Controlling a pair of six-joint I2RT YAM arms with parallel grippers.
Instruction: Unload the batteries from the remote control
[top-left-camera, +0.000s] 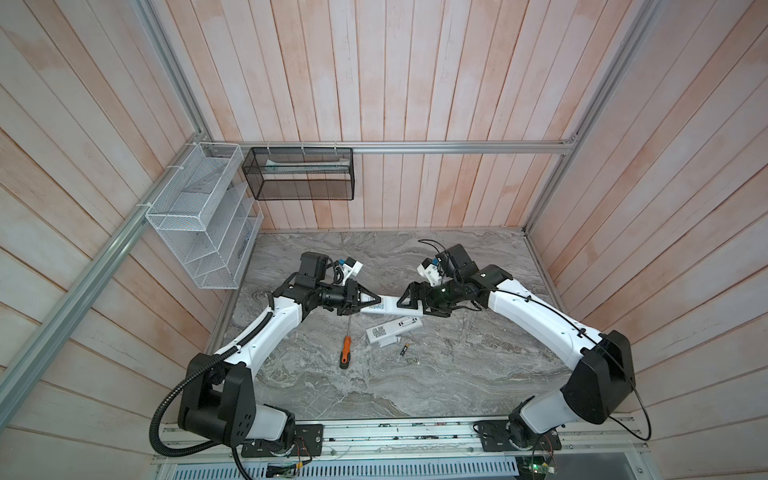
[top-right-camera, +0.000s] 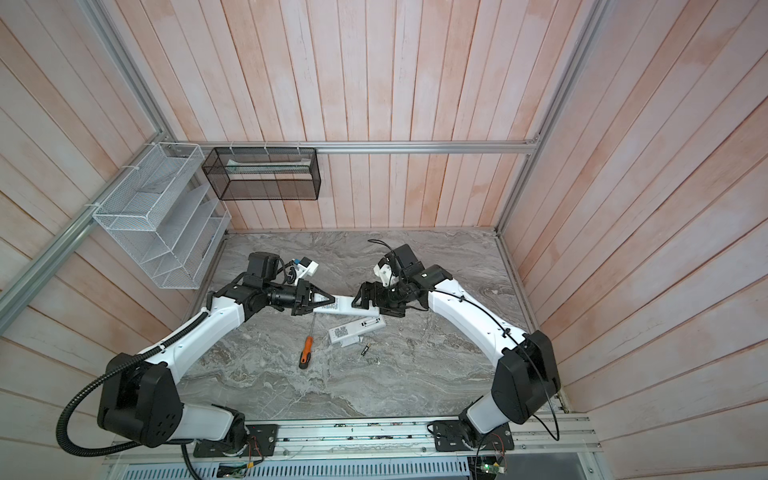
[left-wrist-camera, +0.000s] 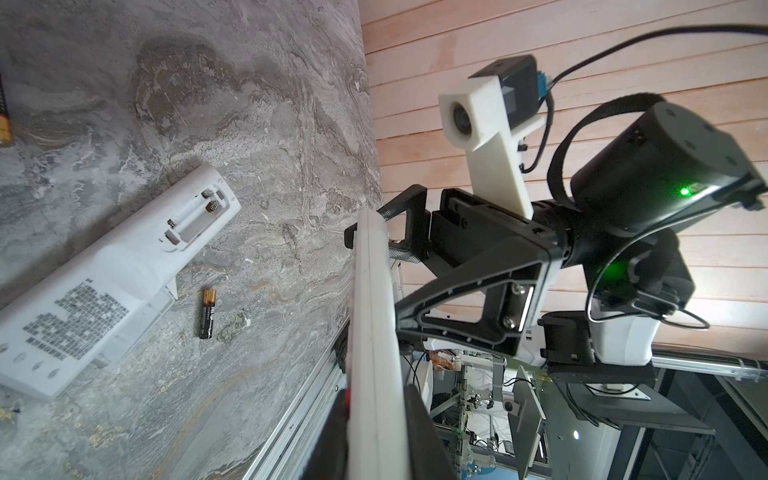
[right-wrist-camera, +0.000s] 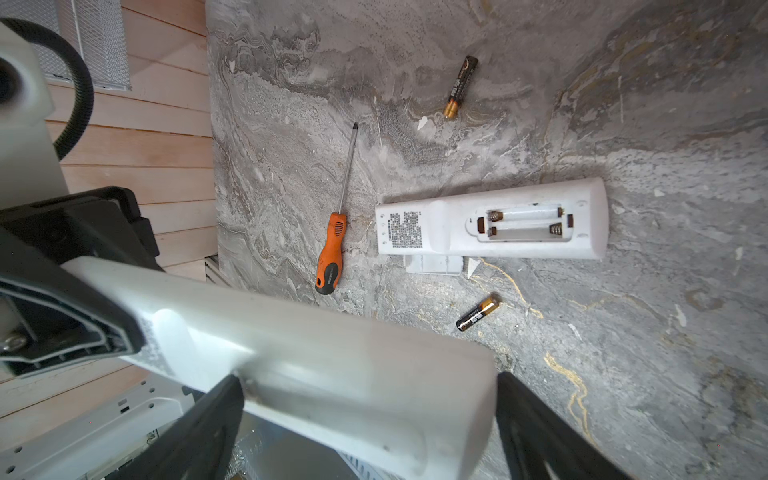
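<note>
In both top views the left gripper (top-left-camera: 376, 300) pinches a lifted white plastic remote control (top-left-camera: 388, 308) by one end; the right gripper (top-left-camera: 415, 309), jaws spread wide, clasps the other.

Left wrist: a dark gold-tipped battery (left-wrist-camera: 207, 313) lies on the grey marble surface (left-wrist-camera: 249, 124).

Right wrist: the held remote's cover (right-wrist-camera: 332, 374) looks shut; sliding it off seems next.

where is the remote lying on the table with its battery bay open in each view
In both top views: the open remote lies flat just below the held remote, near the table's middle.
Left wrist view: on the table, label and empty bay facing the camera.
Right wrist view: beside the screwdriver handle, bay empty.
Shared landmark: the loose battery by its detached cover.
</note>
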